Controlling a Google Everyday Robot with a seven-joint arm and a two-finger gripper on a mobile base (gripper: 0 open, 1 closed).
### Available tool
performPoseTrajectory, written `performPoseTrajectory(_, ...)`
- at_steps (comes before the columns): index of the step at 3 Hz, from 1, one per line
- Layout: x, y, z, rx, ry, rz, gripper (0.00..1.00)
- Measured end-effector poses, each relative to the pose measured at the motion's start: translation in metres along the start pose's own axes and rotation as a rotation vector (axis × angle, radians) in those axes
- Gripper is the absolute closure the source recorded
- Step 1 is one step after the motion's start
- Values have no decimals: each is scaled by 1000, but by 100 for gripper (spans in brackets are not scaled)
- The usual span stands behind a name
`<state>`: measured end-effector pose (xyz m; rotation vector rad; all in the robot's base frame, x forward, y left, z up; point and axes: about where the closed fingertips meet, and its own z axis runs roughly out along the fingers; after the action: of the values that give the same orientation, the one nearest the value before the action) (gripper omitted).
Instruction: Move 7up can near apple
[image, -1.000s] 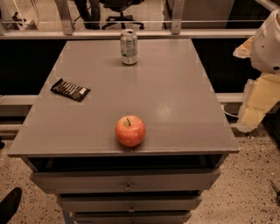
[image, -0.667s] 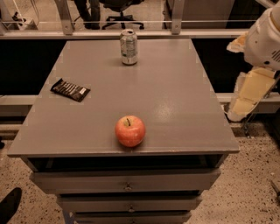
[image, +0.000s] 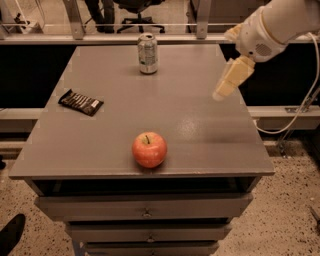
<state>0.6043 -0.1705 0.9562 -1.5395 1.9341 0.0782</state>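
We see the apple (image: 149, 149) standing near the front edge of the grey table (image: 210, 135), stem up, and we place everything else by it. The 7up can (image: 148, 53) stands upright well behind the apple, almost straight back from it, close to the table's far edge, so the two are well apart with bare tabletop between them. A dark snack bar wrapper (image: 80, 102) lies flat behind and to the left of the apple, nearer to it than the can is, touching neither. The end effector (image: 222, 90) hangs in the air behind and to the right of the apple, above the table's right-hand part, tilted down toward the surface, carried by the white arm (image: 270, 25) that comes in from the upper right. It touches neither the can nor the apple and holds nothing that we can see; it is fully open. Below the apple, the table's front shows stacked drawers (image: 145, 205).
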Motion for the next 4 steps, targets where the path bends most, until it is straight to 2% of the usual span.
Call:
performPoseTrajectory(1, -30, -50, 48, 43, -128, 48, 0)
performPoseTrajectory(2, -58, -88, 91, 53, -246, 131, 0)
performPoseTrajectory(3, -83, -111, 131, 38, -340, 214, 0)
performPoseTrajectory(4, -98, -122, 163, 6, -428, 279, 0)
